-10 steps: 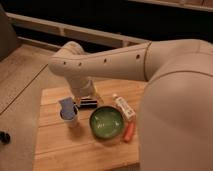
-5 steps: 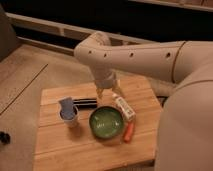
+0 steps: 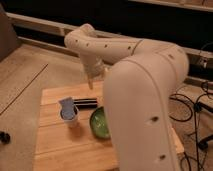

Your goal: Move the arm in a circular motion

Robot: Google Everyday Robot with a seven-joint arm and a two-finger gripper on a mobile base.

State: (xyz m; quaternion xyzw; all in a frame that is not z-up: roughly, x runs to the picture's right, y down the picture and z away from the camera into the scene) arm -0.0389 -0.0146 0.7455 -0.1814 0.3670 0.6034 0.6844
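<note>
The arm (image 3: 134, 82) fills much of the view. Its thick cream segment rises in the foreground, bends at a bulbous joint high on the left, and drops to a narrow tip. The tool (image 3: 91, 84) at that tip points down over the back edge of the tabletop (image 3: 52, 147), behind the things on it and touching none. Whether the tool is open or closed cannot be told, and nothing shows in its hold.

A circle leaves no mark, so a single pose cannot show how much of it is done. The bent, reaching posture suggests the arm is mid-sweep, with the loop yet to close.

The tabletop is pale wooden planks carrying a blue-grey cup (image 3: 68, 111), a dark flat object (image 3: 85, 102) just behind it, and a green bowl (image 3: 100, 124) partly hidden by the arm. Tan flooring (image 3: 22, 70) runs to a dark wall, and cables (image 3: 200, 102) trail on the right.
</note>
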